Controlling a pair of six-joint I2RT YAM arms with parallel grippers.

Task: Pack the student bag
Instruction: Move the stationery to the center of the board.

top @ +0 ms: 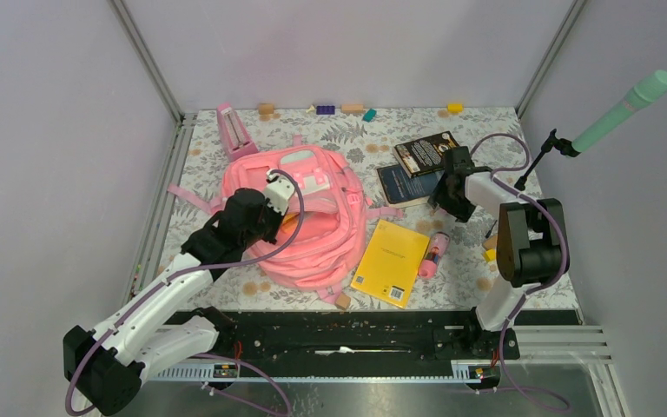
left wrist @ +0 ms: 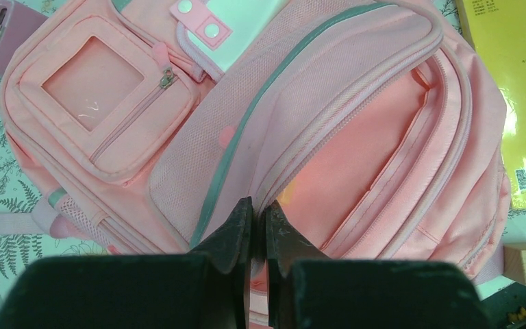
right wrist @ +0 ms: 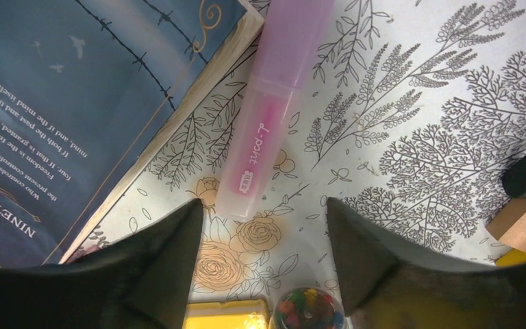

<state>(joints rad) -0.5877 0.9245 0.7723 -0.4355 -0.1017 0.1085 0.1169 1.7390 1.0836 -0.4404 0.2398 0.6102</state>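
The large soft pink fabric student bag [top: 330, 248] is laid left of centre on the table [top: 521, 165], its opening's edge pinched by the closed left gripper [left wrist: 258, 209]. Rightward, the right gripper [right wrist: 264, 205] is spread wide over a translucent pink highlighter pen [right wrist: 267, 130].

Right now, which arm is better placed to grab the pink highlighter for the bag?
Right. The right end effector is open directly over the pink highlighter beside the blue book. The left end effector is shut on the opening rim of the student bag, so it looks occupied and farther away.
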